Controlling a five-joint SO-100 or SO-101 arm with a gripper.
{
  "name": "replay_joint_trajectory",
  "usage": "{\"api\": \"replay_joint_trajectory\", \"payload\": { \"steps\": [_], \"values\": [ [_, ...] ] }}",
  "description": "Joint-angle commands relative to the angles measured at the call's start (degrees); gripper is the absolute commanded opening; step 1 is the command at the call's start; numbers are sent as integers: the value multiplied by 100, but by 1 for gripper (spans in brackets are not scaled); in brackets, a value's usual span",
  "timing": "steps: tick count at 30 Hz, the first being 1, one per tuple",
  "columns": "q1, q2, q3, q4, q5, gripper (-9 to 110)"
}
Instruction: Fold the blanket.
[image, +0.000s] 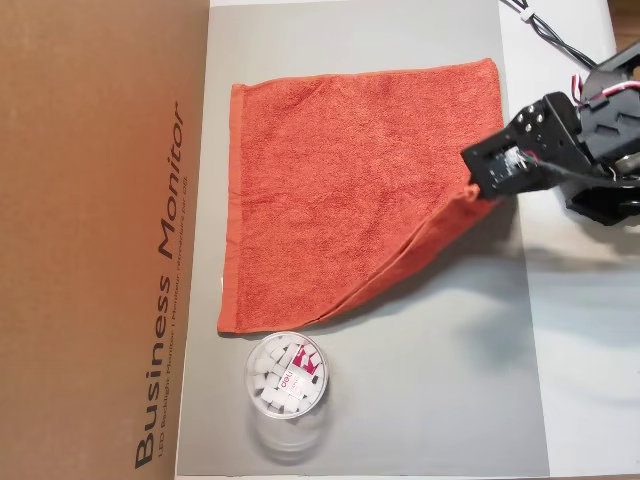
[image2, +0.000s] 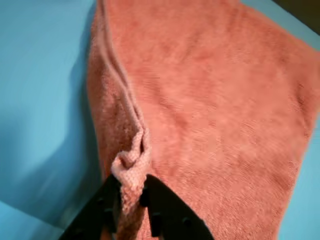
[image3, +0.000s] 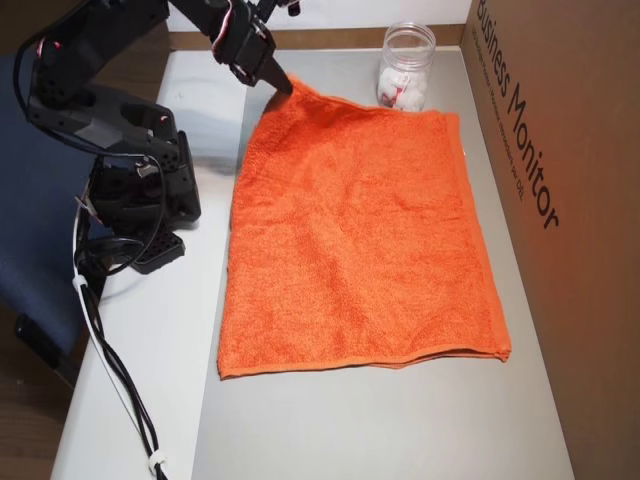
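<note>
The blanket (image: 350, 190) is an orange-red terry towel spread on a grey mat, and it also shows across most of the wrist view (image2: 210, 120) and in the other overhead view (image3: 360, 240). One corner is lifted off the mat, and the edge below it hangs in a diagonal fold. My gripper (image: 478, 192) is shut on that corner. In the wrist view the black fingers (image2: 165, 210) pinch a bunched hem, with the gripper (image2: 131, 192) at the bottom edge. In the second overhead view the gripper (image3: 290, 88) holds the towel's far left corner.
A clear plastic jar (image: 287, 380) of small white and pink items stands just off the towel's near-left corner, also seen as the jar (image3: 405, 70). A brown cardboard box (image: 100, 240) borders the mat. The arm's base (image3: 135, 200) and cable (image3: 110, 370) sit on the white table.
</note>
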Motion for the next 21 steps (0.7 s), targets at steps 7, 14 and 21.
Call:
{"api": "replay_joint_trajectory", "payload": {
  "steps": [7, 14, 21],
  "values": [
    [1345, -571, -1028, -53, 62, 0],
    [1872, -1213, -1582, -721, 53, 0],
    [2136, -1969, -2048, -1644, -35, 0]
  ]
}}
